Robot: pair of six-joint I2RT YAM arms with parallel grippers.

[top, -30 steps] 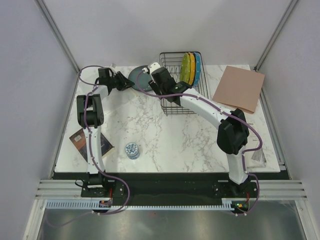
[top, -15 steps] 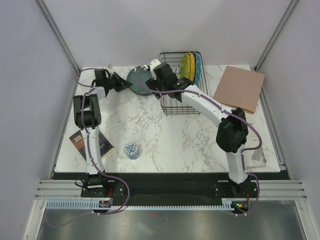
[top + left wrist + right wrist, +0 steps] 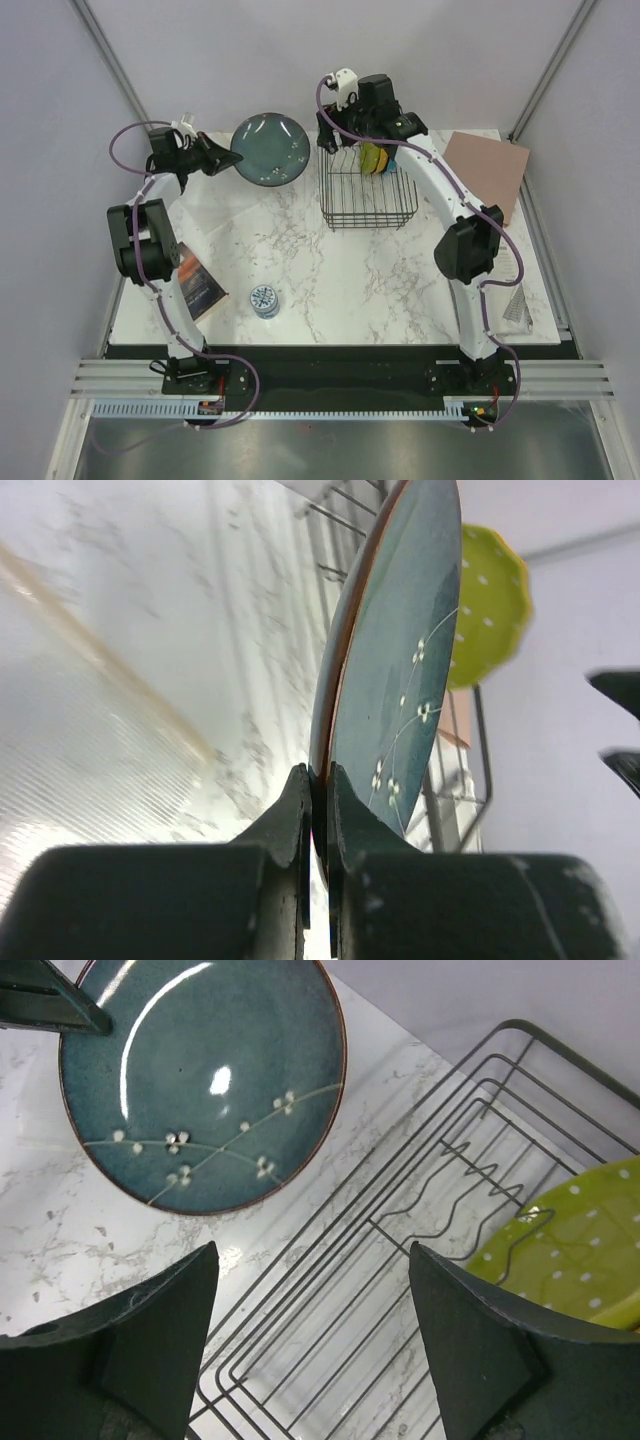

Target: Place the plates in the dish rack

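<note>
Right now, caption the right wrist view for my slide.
Open right tool hovers over the dish rack holding a lime-green plate while the left tool grips the teal plate alongside.

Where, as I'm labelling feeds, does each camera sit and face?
Top external: above and behind the bases, looking down on the table; both arms show.
Left wrist: on the left gripper, facing the dish rack along fingers shut on the teal plate.
Right wrist: above the dish rack, looking down between the fingers of the open right gripper.
Shared: both wrist views show the teal plate and the lime-green plate.
</note>
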